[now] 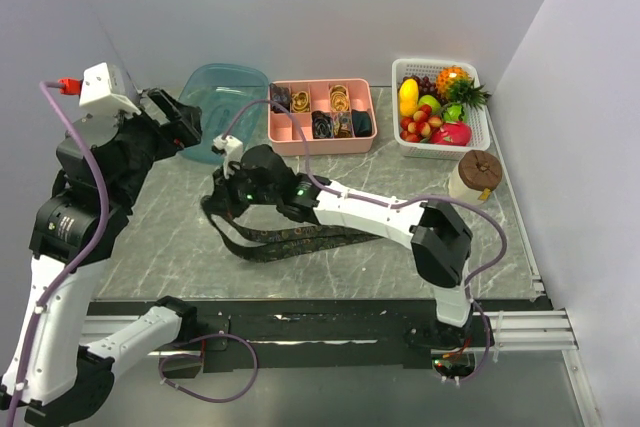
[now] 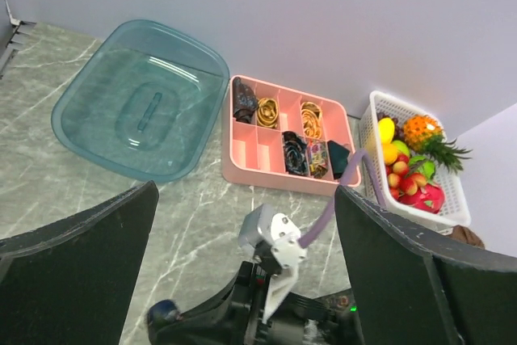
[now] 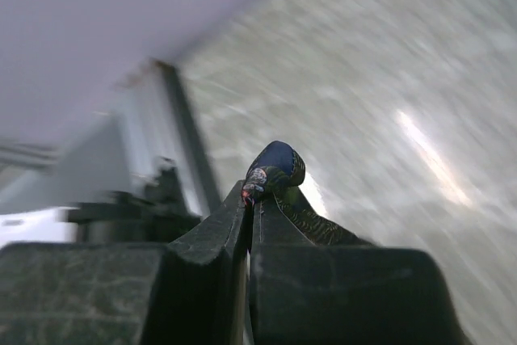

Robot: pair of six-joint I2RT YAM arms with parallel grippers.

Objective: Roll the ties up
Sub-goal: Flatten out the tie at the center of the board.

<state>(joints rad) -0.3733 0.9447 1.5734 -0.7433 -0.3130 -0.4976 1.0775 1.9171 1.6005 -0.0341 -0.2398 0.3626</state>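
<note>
A long dark patterned tie (image 1: 300, 239) lies loosely doubled on the marble table, running from the middle toward the left. My right gripper (image 1: 213, 199) is shut on its left end. In the right wrist view the jaws (image 3: 252, 191) pinch the folded tie end (image 3: 279, 163), which pokes out above the fingertips with its navy inner side showing. My left gripper (image 1: 190, 127) is open and empty, raised above the table's left, its fingers (image 2: 97, 240) spread wide over the right wrist. Several rolled ties (image 1: 322, 124) sit in the pink tray (image 1: 320, 147).
The pink compartment tray (image 2: 242, 167) stands at the back middle. A clear teal tub (image 1: 225, 87) lies back left, also in the left wrist view (image 2: 137, 103). A white fruit basket (image 1: 402, 139) and a brown-lidded jar (image 1: 477, 175) stand at the back right.
</note>
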